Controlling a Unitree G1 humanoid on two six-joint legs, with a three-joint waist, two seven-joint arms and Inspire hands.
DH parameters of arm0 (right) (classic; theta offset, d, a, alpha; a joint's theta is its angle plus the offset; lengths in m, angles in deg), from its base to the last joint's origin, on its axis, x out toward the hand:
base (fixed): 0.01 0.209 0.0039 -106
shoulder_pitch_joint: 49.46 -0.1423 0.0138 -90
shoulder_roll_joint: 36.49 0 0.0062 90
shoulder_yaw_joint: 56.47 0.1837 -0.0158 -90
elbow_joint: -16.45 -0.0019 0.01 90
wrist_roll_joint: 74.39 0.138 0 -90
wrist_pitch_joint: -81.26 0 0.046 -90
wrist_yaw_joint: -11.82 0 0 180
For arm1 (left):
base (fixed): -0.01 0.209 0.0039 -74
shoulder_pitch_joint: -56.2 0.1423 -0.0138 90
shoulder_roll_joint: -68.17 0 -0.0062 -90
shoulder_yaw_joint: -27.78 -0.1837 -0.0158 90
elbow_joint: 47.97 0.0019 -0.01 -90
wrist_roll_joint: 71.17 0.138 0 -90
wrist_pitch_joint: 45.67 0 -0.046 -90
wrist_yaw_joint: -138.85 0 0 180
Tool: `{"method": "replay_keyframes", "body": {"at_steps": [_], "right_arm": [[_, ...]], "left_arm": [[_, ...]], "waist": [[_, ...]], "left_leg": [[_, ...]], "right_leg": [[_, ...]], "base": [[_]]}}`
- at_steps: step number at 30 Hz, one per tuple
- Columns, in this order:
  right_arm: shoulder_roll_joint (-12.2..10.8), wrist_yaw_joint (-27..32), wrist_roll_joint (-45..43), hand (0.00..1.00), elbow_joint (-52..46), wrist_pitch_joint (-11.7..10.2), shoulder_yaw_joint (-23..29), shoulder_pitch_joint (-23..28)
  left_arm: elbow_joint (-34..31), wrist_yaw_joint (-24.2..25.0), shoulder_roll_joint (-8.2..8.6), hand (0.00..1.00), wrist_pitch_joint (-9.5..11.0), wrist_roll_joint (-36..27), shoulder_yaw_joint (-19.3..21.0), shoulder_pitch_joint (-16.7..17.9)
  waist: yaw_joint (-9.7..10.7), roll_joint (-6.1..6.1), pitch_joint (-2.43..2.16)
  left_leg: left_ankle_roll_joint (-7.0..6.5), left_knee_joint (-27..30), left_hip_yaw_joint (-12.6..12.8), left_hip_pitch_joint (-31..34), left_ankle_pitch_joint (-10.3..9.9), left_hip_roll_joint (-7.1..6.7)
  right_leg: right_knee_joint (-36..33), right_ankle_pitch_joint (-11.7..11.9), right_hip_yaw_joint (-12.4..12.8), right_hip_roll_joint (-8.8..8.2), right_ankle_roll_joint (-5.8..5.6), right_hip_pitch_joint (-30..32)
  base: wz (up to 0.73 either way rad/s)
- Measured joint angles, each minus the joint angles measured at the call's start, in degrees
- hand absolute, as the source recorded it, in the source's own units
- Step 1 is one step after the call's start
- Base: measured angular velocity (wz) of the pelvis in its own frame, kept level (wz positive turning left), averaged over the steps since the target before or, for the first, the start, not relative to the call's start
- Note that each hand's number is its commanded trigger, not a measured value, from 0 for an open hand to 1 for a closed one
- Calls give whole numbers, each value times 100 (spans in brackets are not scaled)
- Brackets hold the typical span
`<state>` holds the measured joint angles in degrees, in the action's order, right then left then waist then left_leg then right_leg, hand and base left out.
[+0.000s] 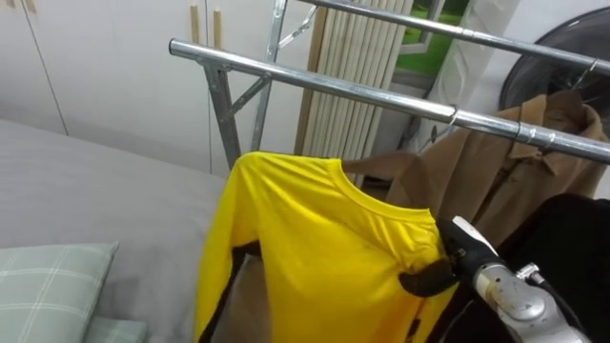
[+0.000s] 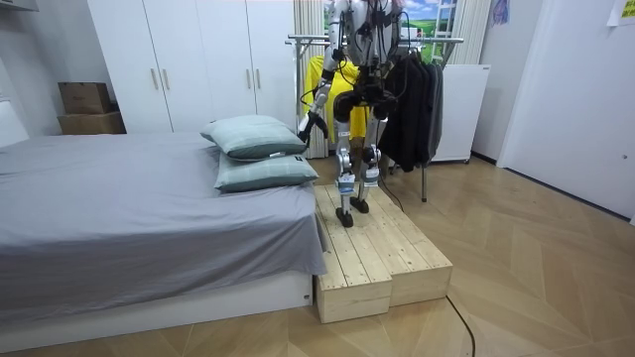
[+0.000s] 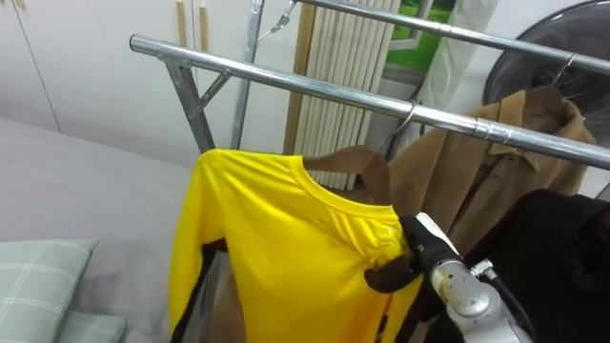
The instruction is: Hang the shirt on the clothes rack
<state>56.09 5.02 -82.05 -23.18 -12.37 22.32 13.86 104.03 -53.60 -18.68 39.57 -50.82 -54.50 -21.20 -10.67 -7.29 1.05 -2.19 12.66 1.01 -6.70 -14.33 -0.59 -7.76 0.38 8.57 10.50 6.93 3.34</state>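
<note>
Currently the yellow T-shirt (image 1: 315, 238) hangs on a wooden hanger (image 3: 348, 160) whose wire hook appears seated over the smooth round steel rail (image 1: 362, 90), with the right hand (image 1: 450, 262) pinching the soft knit shoulder in its curled dark fingers (image 1: 424, 280). Confirm the hook is seated, then let go without dragging the fabric toward the tan coat (image 1: 515, 171). Left hand (image 2: 309, 127) hangs beside the bed (image 2: 149, 218), open.

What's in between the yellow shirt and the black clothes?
In the left eye view, the robot's right hand sits there, curled on the yellow shirt; behind it a brown coat hangs on the rail, next to the black clothes.
</note>
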Motion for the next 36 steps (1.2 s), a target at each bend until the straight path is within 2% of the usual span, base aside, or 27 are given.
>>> {"method": "replay_keyframes", "body": {"at_steps": [6,12,13,15,18,23,25,28,30,32,36], "right_arm": [[-2,157,3,0,-102,-27,18,34],[-1,193,3,0,-448,-67,119,247],[2,193,3,0,-505,-60,121,257],[-1,204,15,0,-586,-79,126,334],[-19,246,61,0,-904,-219,198,692],[-110,211,155,0,-1452,-280,245,1134],[-111,208,156,0,-1664,-302,247,1264],[-112,215,156,0,-1813,-326,262,1362],[-112,237,157,0,-1848,-324,272,1377],[-112,246,156,0,-1934,-314,281,1424],[-112,249,159,0,-2179,-301,345,1579]], "left_arm": [[0,-43,46,0,-2,-44,-32,0],[9,-42,70,0,-22,-52,-71,18],[44,-41,71,0,-22,-51,-98,18],[81,-28,74,0,-22,-51,-118,21],[84,-23,79,0,-22,-51,-115,27],[153,-57,93,0,-23,-40,-103,25],[232,-67,105,0,-22,-41,-94,24],[241,-87,117,0,-22,-40,-57,26],[242,-98,121,0,-22,-40,-54,26],[242,-119,121,0,-22,-39,-53,31],[242,-136,132,0,-23,3,35,32]], "waist": [[30,87,3],[70,168,-41],[75,199,-49],[83,255,-32],[115,289,-42],[173,264,-55],[273,263,-53],[308,260,-44],[310,255,-48],[307,240,-62],[318,234,-66]], "left_leg": [[-1,-59,47,-14,-2,6],[4,-121,81,-13,-2,30],[4,-131,93,-33,-2,30],[5,-138,111,-69,-3,20],[5,-136,109,-111,-2,17],[12,-129,103,-112,2,-2],[10,-137,128,-74,2,-9],[-2,-131,211,-37,-2,-7],[-22,-125,248,-15,3,10],[-34,-97,295,-5,0,59],[-38,-101,297,2,-5,61]], "right_leg": [[-6,3,-17,-2,-3,10],[-28,6,-97,-2,-3,66],[-46,7,-94,1,36,64],[-91,-11,-70,0,115,35],[-113,-44,-37,4,157,-36],[-105,-30,31,10,135,-53],[-94,8,173,49,81,-54],[-70,53,279,68,-5,-26],[-11,79,275,68,-66,-7],[-13,82,208,47,-75,62],[-12,44,153,45,-72,91]], "base": [[1],[-1],[-4],[-2],[7],[-3],[-10],[-12],[-6],[0],[1]]}}
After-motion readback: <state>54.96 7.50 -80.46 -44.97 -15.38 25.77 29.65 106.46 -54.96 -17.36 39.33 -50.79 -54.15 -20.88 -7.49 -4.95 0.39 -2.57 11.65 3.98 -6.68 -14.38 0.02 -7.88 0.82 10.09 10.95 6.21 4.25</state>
